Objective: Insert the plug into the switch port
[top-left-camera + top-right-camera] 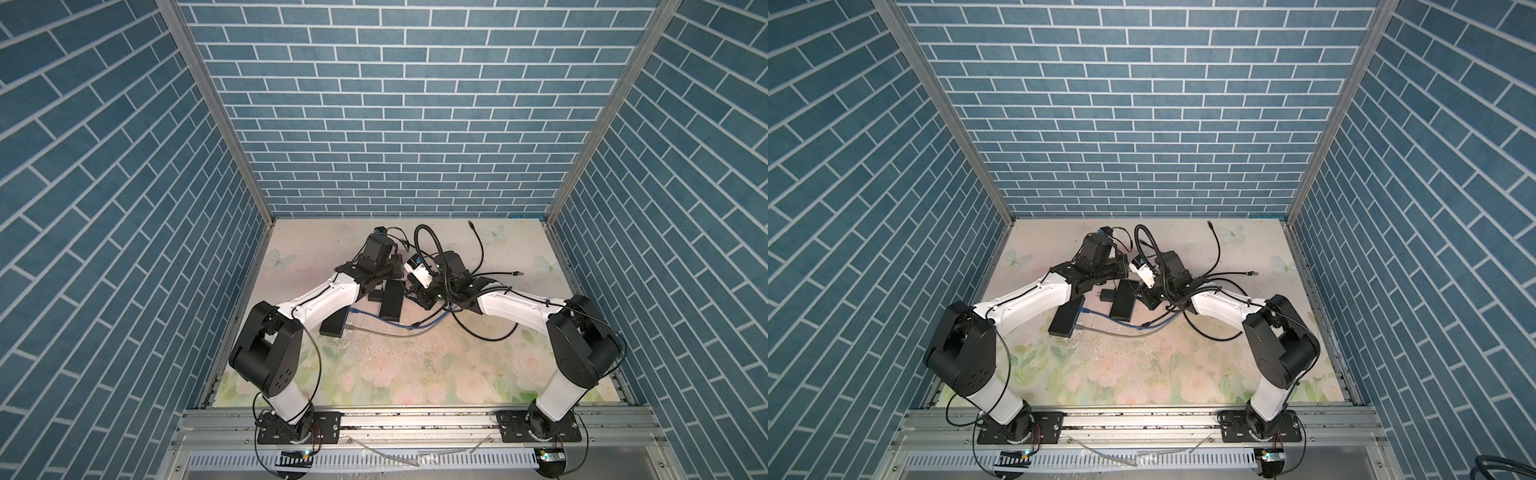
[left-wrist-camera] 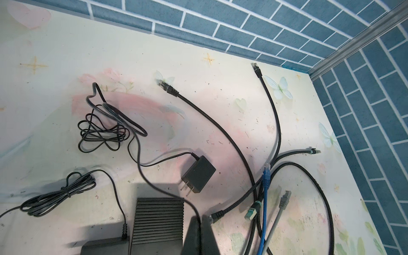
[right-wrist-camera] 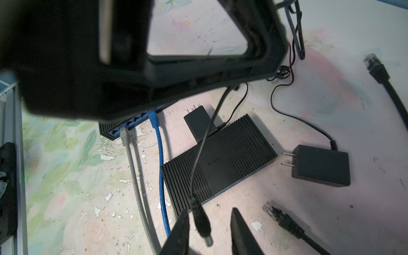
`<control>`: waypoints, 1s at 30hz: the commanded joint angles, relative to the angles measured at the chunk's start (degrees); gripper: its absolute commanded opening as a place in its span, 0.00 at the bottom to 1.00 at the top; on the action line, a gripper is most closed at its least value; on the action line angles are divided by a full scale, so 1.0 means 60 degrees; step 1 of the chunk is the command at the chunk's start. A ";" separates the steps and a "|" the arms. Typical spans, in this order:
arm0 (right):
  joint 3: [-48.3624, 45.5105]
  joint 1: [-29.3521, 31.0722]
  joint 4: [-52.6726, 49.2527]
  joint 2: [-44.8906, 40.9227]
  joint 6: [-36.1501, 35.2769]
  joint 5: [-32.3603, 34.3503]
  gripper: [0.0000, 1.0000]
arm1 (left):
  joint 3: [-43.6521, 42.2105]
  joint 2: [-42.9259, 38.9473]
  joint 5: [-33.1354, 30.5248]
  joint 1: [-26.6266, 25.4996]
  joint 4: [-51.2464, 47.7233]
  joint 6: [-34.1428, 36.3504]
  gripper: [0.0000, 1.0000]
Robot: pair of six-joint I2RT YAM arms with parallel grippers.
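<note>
between the fingers of the right gripper (image 3: 209,210), the black barrel plug (image 3: 201,223) hangs just beside the ribbed black switch (image 3: 220,161) on the worktop (image 3: 66,187). the jaws stand apart, wider than the plug, which sits close against one finger. its cord (image 3: 199,152) runs up across the switch to the left gripper (image 2: 199,223), whose jaws are pressed together on it.

The tabletop (image 1: 374,374) bears a worn floral print. Near its middle lie a ribbed black switch (image 3: 217,163) and a second switch (image 3: 123,129), which has a blue cable (image 3: 161,176) and a grey cable (image 3: 133,176) in its ports. One adapter (image 3: 198,123) lies just beside the ribbed switch, another adapter (image 3: 321,166) near it. Black cables (image 2: 220,124) fan toward the far right corner. A cord bundle (image 2: 99,132) lies toward the far edge.
</note>
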 commanded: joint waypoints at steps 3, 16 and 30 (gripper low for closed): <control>0.0920 0.0046 -0.0518 0.0124 -0.0480 0.0038 0.34 | 0.0256 0.0225 -0.0253 -0.0080 -0.0574 0.0468 0.00; 0.1095 0.0073 -0.0135 0.0551 -0.0167 -0.0699 0.31 | 0.0241 0.0319 -0.0198 -0.0115 -0.0453 0.0636 0.00; 0.0266 0.0218 0.1318 0.0460 0.0632 -0.0729 0.25 | -0.0151 0.0170 0.0235 -0.0101 0.0499 0.0459 0.00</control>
